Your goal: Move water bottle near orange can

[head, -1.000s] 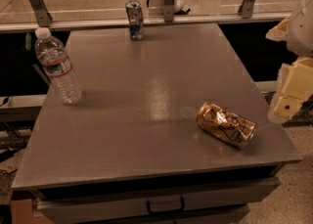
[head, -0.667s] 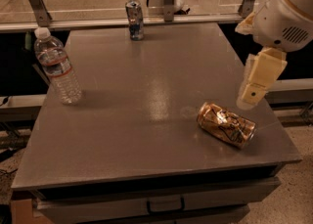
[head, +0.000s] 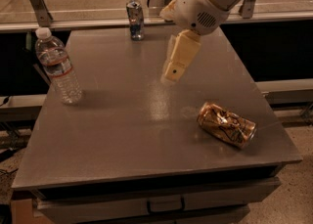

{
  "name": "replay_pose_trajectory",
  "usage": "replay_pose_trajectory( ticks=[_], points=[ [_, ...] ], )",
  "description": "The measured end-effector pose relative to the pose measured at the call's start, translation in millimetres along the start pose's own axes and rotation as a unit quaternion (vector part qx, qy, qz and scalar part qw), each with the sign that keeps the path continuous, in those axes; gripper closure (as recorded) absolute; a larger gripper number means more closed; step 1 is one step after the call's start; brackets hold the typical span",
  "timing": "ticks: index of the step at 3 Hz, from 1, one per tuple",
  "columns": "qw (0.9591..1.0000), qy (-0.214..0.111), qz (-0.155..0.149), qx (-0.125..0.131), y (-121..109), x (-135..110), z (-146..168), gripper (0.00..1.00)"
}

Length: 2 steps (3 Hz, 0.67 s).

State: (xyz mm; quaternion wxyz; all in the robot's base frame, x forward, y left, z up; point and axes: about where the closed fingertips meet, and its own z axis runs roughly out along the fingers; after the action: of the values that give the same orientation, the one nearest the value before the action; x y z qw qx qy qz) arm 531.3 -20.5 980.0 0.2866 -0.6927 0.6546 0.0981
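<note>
You've got a grey table (head: 122, 135) filling the view, with a drawer (head: 161, 203) under its near edge. A slim blue-and-silver can (head: 135, 20) stands upright at the far edge, left of the gripper (head: 172, 74) hanging above the table's middle. A railing (head: 93, 22) runs behind.

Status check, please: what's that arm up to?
End effector hovers over table middle. Bottle upright at left edge. Orange can on its side, right. Nothing between them.

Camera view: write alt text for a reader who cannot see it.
A robot arm's gripper hangs above the middle of a grey table, touching none of the objects. A clear water bottle stands upright near the left edge, an orange can lies on its side at the right front, and a blue-and-silver can stands at the far edge.
</note>
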Motion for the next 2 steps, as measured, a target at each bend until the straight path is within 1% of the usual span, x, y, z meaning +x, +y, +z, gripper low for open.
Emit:
replay_pose_trajectory(
  ticks=[1,2],
  points=[
    [1.0000,0.000,0.000,0.000,0.0,-0.1,0.0,0.00],
    [0.9998,-0.015,-0.010,0.001,-3.1,-10.7,5.5,0.00]
  ],
)
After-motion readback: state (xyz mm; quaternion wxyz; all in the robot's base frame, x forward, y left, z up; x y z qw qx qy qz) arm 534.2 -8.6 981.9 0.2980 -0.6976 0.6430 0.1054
